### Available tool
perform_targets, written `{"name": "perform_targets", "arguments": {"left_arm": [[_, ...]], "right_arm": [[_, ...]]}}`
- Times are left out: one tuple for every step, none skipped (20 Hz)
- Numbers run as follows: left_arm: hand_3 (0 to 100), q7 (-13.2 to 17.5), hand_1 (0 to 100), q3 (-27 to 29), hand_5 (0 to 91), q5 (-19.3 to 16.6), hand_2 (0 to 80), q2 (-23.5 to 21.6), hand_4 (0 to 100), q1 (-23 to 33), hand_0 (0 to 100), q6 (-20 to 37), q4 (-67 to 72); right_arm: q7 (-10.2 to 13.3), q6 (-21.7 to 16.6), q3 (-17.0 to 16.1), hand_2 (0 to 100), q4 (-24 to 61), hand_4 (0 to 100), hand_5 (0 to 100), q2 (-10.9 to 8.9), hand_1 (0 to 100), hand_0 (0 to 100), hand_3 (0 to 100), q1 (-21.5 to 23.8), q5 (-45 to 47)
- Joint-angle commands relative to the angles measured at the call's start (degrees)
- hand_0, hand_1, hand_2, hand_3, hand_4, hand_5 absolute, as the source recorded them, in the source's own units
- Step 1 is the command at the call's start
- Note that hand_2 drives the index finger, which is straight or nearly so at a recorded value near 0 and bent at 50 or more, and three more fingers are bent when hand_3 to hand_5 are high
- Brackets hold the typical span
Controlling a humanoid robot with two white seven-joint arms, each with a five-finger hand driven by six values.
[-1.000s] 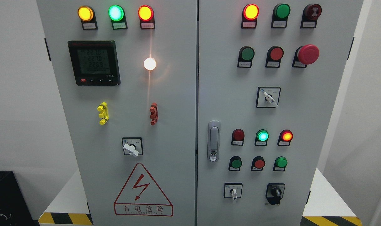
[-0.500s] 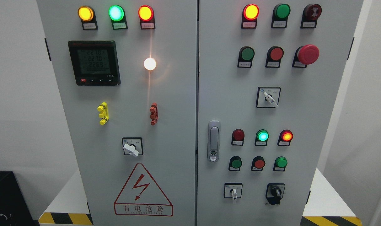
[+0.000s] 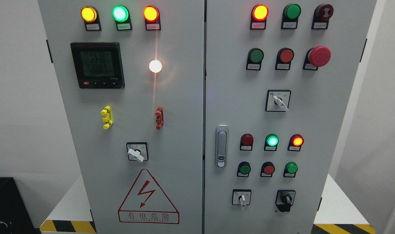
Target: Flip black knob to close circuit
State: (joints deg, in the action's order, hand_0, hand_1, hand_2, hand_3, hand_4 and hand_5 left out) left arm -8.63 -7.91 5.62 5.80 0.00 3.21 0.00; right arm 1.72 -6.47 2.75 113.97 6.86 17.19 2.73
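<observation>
Black knob (image 3: 285, 197) sits at the lower right of the grey cabinet (image 3: 184, 107), its grip pointing straight up. Neither robot hand is in view. Warning triangle (image 3: 148, 196) reads "有电危险".

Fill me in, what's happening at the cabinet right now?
Nothing is handling anything: no robot hand is in the head view. The camera faces the grey control cabinet. The black knob sits at the lower right of the right door, pointer roughly upright; whether that closes the circuit, the view can't tell. Several indicator lamps are lit, including the green lamp above it, and the meter shows readings.
</observation>
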Motion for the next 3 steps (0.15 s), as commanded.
{"name": "perform_targets", "arguments": {"left_arm": [[0,0.0,56,0.0,0.0,0.0,0.0,0.0,0,1.3,12,0.0,-1.7],[0,0.0,56,0.0,0.0,0.0,0.0,0.0,0,1.2,12,0.0,-1.7],[0,0.0,56,0.0,0.0,0.0,0.0,0.0,0,1.3,12,0.0,-1.7]], "right_arm": [[-1.2,-1.5,0.8,0,0.7,4,0,-0.09,3,0,8,0.8,2.8],[-1.3,-2.0,0.8,0,0.7,2,0,-0.09,2,0,7,1.1,2.9],[-1.3,-2.2,0.8,0,0.7,1,0,-0.09,2,0,5,1.2,2.9]]}}
